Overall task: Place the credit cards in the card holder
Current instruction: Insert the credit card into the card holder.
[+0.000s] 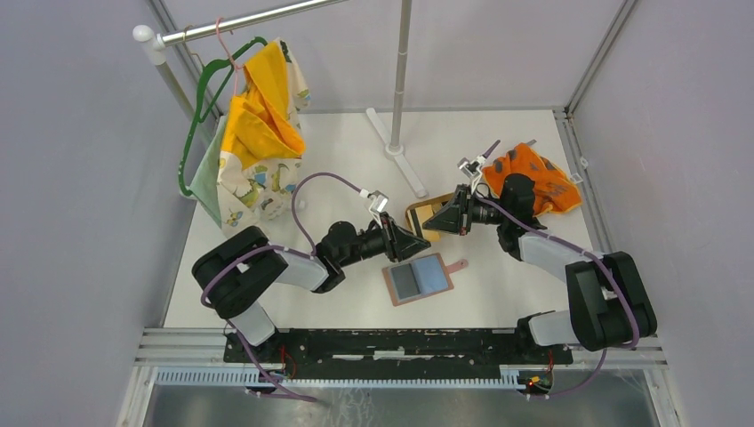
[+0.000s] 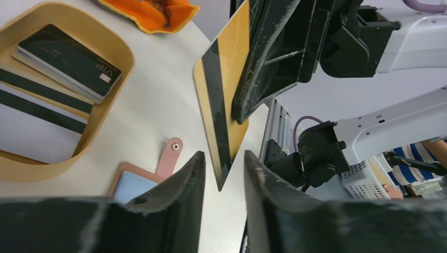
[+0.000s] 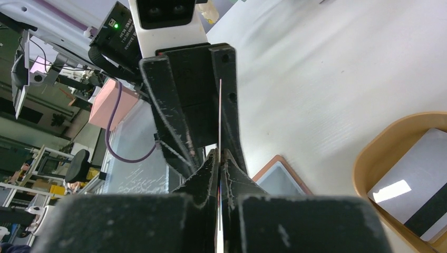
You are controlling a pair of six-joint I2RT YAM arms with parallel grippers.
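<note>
Handover near the open holder (image 1: pixel 422 278).
Right fingers (image 2: pixel 263 68) pinch the yellow card (image 2: pixel 219 100); left fingers (image 2: pixel 182 184) straddle its corner, half-open. They should close squarely before the right lets go.

The left tool (image 2: pixel 224 161) stands parted, tip to tip with the right tool (image 3: pixel 219 154) — pinched tight shut.

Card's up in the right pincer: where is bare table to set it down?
Bare table lies right of the open reddish-brown leather card holder, toward the right arm, and at the back between the white pole stand and the crumpled orange cloth. Crowded: at the oval light-wood tray, where the left pincer and right pincer meet around the yellow black-striped card.
</note>
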